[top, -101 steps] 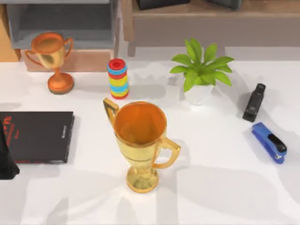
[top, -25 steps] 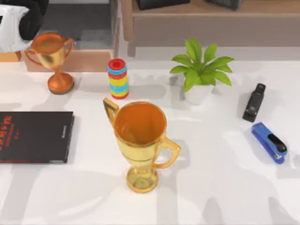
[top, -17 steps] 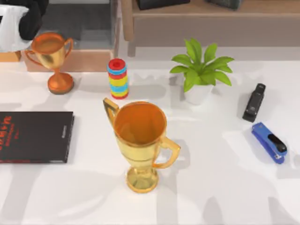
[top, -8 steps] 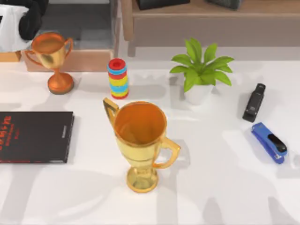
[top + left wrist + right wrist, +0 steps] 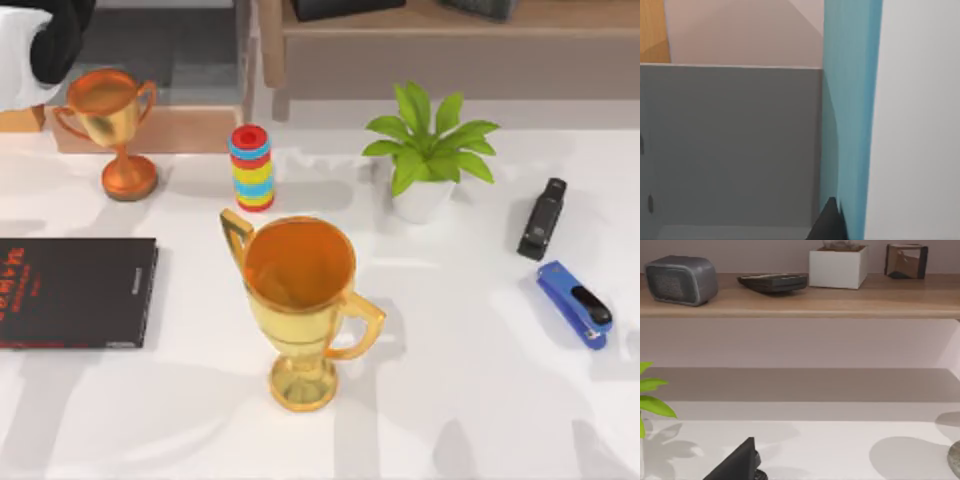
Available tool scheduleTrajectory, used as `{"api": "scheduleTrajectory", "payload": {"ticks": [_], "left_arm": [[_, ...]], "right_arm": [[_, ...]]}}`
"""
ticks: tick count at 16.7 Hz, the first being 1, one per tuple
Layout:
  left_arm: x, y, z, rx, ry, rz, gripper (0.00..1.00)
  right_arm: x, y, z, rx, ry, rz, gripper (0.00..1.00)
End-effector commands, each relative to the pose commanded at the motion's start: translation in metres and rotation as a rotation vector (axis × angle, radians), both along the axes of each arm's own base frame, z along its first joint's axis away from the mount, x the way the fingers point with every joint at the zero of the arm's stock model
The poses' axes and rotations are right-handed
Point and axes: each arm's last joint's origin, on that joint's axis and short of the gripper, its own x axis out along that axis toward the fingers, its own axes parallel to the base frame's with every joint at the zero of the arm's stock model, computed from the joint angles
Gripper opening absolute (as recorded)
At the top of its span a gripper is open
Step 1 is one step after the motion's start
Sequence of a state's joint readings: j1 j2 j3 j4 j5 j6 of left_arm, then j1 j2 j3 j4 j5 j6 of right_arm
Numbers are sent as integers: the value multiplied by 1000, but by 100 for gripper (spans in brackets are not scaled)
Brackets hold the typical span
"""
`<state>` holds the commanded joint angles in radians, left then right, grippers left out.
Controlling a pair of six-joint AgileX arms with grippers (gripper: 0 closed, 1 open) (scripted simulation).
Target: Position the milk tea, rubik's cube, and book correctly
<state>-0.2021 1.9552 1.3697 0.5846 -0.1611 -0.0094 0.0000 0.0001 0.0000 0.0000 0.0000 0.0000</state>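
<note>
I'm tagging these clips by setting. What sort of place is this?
Probably a rendered office or study desk: a white table with a blue stapler, a black book and a potted plant, plus a wooden shelf behind.

Table top: smooth, white, slightly sheeny; I see soft shadows on it. Large trophy: glossy gold metal look, translucent amber bowl. Small trophy: polished copper-orange, same shine. Ring stack: smooth coloured plastic. Black book: matt cover, red print. Blue stapler and black stapler: hard plastic, mild gloss. Plant: waxy green leaves, white matt pot. Shelf: matt wood grain. Book at my left wrist: plain teal cover, smooth, matt. Grey box wall: flat, matt.
</note>
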Motion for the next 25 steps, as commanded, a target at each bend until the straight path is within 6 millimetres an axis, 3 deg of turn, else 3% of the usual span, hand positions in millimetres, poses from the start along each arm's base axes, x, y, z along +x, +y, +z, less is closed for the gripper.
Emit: {"api": "scheduleTrajectory", "payload": {"ticks": [3, 6, 10, 13, 15, 19, 25], "left_arm": [[1, 1, 0, 2, -1, 3, 0], [-13, 0, 11, 48, -48, -30, 0], [-64, -1, 38, 237, -184, -94, 0], [-112, 8, 41, 480, -265, -103, 0], [-143, 17, 25, 679, -280, -94, 0], [-196, 37, -30, 1097, -212, -85, 0], [-247, 63, -130, 1511, 128, -265, 0]], "right_arm": [[0, 0, 0, 0, 0, 0, 100], [0, 0, 0, 0, 0, 0, 100], [0, 0, 0, 0, 0, 0, 100], [0, 0, 0, 0, 0, 0, 100], [0, 0, 0, 0, 0, 0, 100], [0, 0, 0, 0, 0, 0, 100], [0, 0, 0, 0, 0, 0, 100]]}}
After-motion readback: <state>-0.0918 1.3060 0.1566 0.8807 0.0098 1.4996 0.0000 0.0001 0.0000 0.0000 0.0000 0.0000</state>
